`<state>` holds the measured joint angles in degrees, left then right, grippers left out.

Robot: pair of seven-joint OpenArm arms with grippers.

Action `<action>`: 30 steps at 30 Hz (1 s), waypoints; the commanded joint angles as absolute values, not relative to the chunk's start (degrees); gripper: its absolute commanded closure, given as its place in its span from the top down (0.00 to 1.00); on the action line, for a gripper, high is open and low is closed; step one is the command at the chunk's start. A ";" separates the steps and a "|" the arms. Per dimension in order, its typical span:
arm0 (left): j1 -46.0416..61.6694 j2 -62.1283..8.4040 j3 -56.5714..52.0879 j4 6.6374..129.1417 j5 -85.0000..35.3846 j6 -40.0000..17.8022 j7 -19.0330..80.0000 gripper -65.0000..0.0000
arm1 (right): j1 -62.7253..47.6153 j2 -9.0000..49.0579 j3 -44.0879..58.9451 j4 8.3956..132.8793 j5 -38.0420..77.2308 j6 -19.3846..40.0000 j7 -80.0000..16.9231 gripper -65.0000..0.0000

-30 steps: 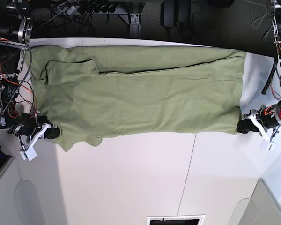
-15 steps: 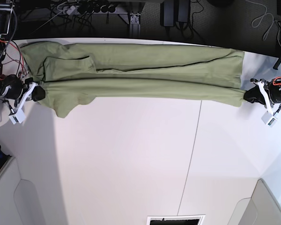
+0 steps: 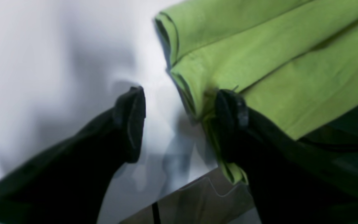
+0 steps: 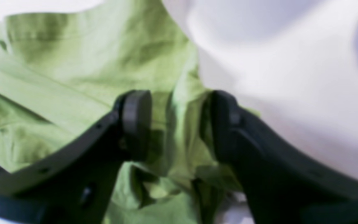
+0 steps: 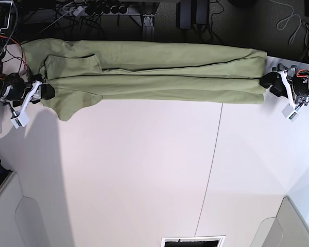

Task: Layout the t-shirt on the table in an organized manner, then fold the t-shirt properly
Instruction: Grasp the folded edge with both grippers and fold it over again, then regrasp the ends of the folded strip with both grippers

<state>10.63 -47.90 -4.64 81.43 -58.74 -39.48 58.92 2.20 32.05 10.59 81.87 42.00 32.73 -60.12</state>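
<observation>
The left gripper stands with jaws apart, one finger against the folded corner of the t-shirt. The right gripper is spread too, cloth between its fingers. The shirt lies as a long band along the counter's far edge.
</observation>
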 commanded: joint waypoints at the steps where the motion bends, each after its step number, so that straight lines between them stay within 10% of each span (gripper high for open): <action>1: 9.87 -49.54 -6.76 82.17 -61.56 -40.00 58.22 0.58 | 3.01 33.30 11.42 82.67 42.68 32.75 -59.16 0.48; 10: 16.43 -48.99 -22.41 82.13 -76.53 -40.00 64.95 0.58 | 3.03 33.28 15.99 84.18 44.45 32.77 -59.00 0.48; 18: 19.99 -34.11 -35.51 79.81 -74.70 -40.00 60.62 0.58 | 3.01 31.92 16.49 84.40 45.47 32.80 -59.20 0.48; 30: 19.84 -25.80 -35.57 78.72 -68.27 -40.00 56.29 0.58 | 3.01 28.18 16.49 84.44 46.11 32.84 -59.68 0.48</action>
<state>19.99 -24.75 -35.22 78.04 -67.70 -39.48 56.88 2.07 27.31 16.05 83.42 45.04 32.73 -60.27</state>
